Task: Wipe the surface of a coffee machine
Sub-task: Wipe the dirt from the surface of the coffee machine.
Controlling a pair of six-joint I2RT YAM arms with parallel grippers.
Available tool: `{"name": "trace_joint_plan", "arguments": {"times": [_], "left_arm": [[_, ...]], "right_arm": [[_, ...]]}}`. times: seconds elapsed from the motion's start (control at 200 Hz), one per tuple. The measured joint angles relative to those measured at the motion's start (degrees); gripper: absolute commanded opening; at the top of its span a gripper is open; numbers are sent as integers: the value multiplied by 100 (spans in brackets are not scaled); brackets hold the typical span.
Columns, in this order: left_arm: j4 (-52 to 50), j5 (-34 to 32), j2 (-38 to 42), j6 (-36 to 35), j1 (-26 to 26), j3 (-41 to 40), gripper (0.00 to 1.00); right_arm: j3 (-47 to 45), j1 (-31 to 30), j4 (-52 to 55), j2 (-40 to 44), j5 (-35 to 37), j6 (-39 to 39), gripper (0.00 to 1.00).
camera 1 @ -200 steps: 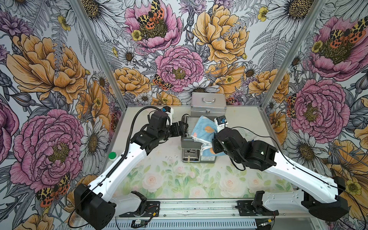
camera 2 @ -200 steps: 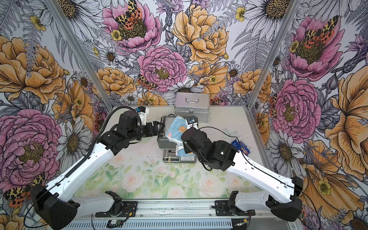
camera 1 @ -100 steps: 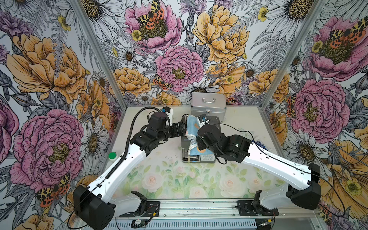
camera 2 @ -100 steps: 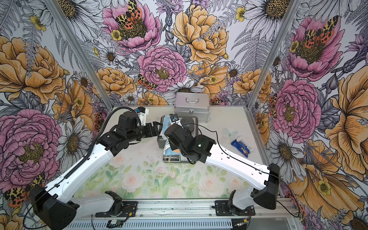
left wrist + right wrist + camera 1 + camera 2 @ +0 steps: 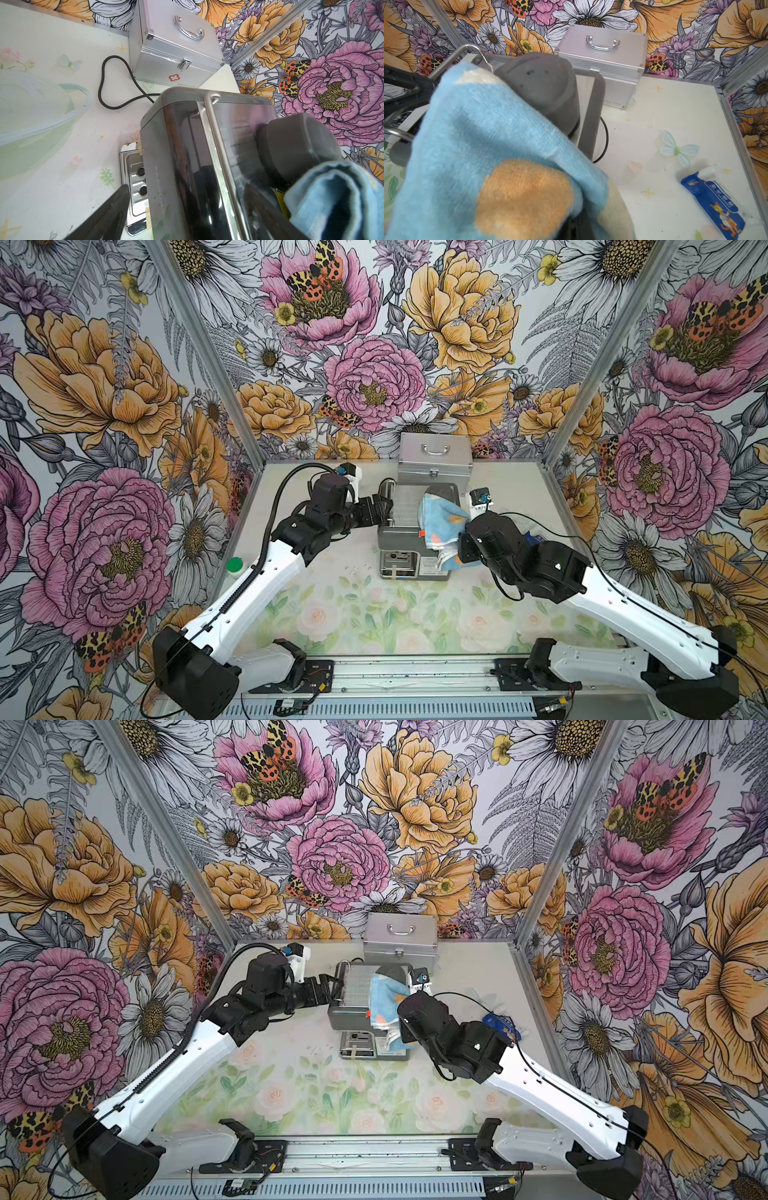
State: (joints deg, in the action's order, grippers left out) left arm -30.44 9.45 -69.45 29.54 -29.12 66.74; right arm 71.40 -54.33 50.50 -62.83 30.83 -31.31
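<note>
The coffee machine (image 5: pixel 399 533) stood toward the far middle of the tabletop (image 5: pixel 374 614), just in front of the silver case (image 5: pixel 434 456). A blue cloth (image 5: pixel 440 516) lay over the right part of its top, clenched in the right hand (image 5: pixel 458 546). The left hand (image 5: pixel 380 506) gaped wide, astride its upper left edge.

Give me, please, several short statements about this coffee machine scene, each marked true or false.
1. The blue towel lies draped over the top of the coffee machine. True.
2. The silver case stands in front of the machine. False: it stands behind it.
3. The left tool grips the towel. False: it is open at the machine's left edge; the right tool is shut on the towel.
4. A blue packet lies on the table to the machine's right. True.
</note>
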Motion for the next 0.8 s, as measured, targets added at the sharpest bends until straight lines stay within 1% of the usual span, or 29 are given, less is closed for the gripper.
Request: {"name": "trace_joint_plan", "arguments": {"times": [0.085, 0.26, 0.405, 0.64, 0.8], "left_arm": [[-7, 0, 22, 0, 11, -7, 85], [-13, 22, 31, 2, 37, -7, 85], [-13, 42, 31, 4, 44, -7, 85], [-15, 44, 31, 46, 42, -7, 85], [-15, 44, 31, 57, 42, -11, 85]], "right_arm": [[446, -107, 236, -151, 48, 96, 0], [2070, -476, 271, -872, 94, 487, 0], [3036, -376, 199, -1696, 24, 769, 0], [3727, 105, 164, -3176, -219, 911, 0], [3840, 219, 162, -3757, -411, 828, 0]]}}
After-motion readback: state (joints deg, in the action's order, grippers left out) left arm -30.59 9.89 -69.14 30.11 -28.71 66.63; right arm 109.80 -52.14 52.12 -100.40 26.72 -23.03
